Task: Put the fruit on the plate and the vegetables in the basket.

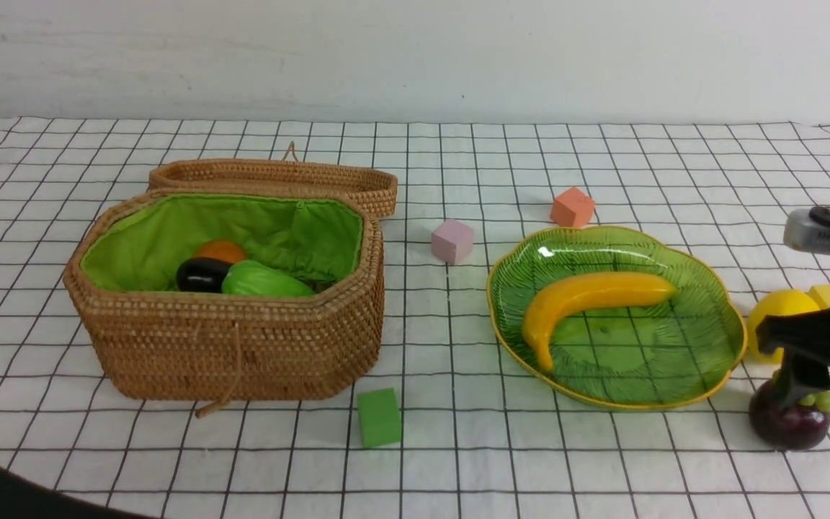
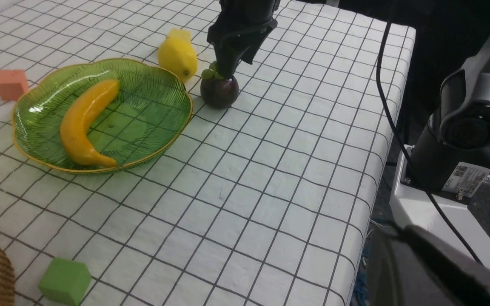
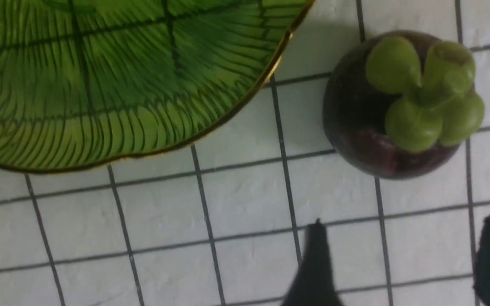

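The banana (image 1: 588,299) lies on the green plate (image 1: 674,346). Just past the plate's right rim, on the cloth, are the lemon (image 1: 779,317) and the dark purple mangosteen (image 1: 790,425). My right gripper (image 1: 826,393) hangs open just above the mangosteen (image 3: 381,127), nothing between its fingertips (image 3: 315,263). In the basket (image 1: 242,339) lie an orange vegetable (image 1: 220,251), the eggplant (image 1: 202,274) and the cucumber (image 1: 264,281). My left gripper (image 2: 440,272) is a dark blur off the table's edge, shut. The left wrist view shows the plate (image 2: 143,102), banana (image 2: 85,123), lemon (image 2: 178,57) and mangosteen (image 2: 219,91).
Loose blocks lie on the checked cloth: pink (image 1: 452,241), orange (image 1: 572,207), green (image 1: 379,417), and a yellow cube (image 1: 827,293) behind the lemon. The basket's lid (image 1: 278,176) lies open behind it. The right arm's base (image 2: 462,127) stands beyond the table edge.
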You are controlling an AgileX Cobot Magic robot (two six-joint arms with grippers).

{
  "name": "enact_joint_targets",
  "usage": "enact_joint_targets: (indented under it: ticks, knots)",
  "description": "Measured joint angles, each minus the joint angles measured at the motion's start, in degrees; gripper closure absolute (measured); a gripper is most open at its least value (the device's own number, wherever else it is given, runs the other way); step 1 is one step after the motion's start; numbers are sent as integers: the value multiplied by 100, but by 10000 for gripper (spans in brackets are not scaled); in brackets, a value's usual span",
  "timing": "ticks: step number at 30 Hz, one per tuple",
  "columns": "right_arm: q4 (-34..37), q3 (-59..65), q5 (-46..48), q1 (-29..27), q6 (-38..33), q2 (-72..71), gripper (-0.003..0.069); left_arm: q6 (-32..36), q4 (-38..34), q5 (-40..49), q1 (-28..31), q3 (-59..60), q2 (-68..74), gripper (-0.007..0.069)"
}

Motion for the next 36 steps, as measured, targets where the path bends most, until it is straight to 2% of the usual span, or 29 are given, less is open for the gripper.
enact_joint_targets:
  ticks: [2,5,17,25,31,36]
  knots:
    - [-51,0,-212,-75,-39,138,13,0,0,11,0,0,44,629]
    - [-204,0,-459,-154,-42,403,-14,0,-4,11,0,0,74,627]
    - [-233,-20,-1448,-352,-266,1413,59,0,-25,18,0,0,99,627]
    - [-121,-64,-1352,-358,-382,1450,78,0,-29,18,0,0,99,627]
    - [33,-3,-591,-353,-382,1013,78,0,-23,5,0,0,99,627]
    - [754,1,-841,-122,-737,83,78,0,-23,-288,0,0,99,627]
